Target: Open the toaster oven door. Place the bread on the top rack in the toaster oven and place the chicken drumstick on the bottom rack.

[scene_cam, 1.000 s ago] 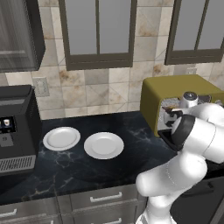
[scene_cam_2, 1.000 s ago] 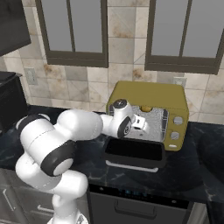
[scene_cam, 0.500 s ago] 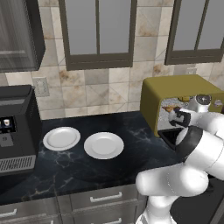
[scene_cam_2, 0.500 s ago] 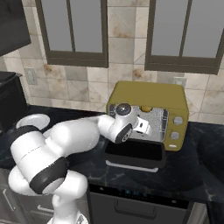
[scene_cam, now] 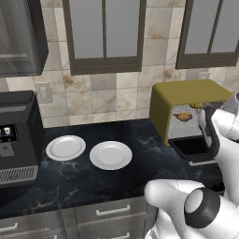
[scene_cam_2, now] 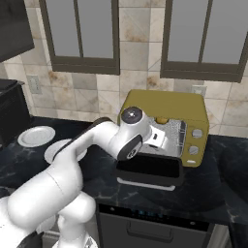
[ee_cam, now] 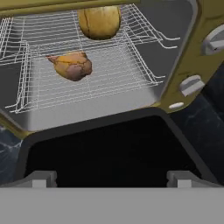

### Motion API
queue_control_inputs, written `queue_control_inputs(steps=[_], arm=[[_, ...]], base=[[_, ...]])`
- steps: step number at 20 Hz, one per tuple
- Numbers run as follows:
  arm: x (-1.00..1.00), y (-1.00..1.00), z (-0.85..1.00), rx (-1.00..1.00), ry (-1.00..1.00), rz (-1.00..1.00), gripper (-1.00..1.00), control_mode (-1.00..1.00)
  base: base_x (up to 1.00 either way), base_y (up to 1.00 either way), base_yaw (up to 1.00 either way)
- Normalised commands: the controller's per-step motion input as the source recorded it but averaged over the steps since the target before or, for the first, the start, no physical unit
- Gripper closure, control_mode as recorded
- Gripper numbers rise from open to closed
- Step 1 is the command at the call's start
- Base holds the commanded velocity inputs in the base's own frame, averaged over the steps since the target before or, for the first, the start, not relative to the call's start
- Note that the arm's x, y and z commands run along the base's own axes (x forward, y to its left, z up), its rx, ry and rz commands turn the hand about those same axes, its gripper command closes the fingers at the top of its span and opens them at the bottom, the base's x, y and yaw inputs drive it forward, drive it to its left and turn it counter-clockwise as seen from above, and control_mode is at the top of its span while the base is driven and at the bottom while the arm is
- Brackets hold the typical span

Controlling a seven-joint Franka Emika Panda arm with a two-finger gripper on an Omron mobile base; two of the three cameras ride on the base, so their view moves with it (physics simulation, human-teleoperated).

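The chicken drumstick (ee_cam: 71, 65) lies on the bottom rack (ee_cam: 87, 89), upper left of frame, tapered end apparently pointing left. The bread (ee_cam: 99, 20) sits on the top rack (ee_cam: 52, 33). The gripper (ee_cam: 111, 178) is spread, empty.

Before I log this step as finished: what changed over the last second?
The gripper has drawn back out of the oven and hangs over the open door, fingers apart and empty. The drumstick lies on the bottom rack, the bread on the top rack. Both plates unchanged.
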Motion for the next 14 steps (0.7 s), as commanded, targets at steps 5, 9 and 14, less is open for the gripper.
queue_control_inputs(steps=[5, 9, 14], arm=[[-0.43, 0.45, 1.00, 0.00, -0.01, 0.00, -1.00, -1.00], [-0.36, 0.70, 0.91, 0.00, -0.02, 0.00, -1.00, -1.00], [-0.47, 0.80, 0.75, 0.00, -0.02, 0.01, -1.00, -1.00]], base=[[0.00, 0.00, 0.00], [0.00, 0.00, 0.00], [0.00, 0.00, 0.00]])
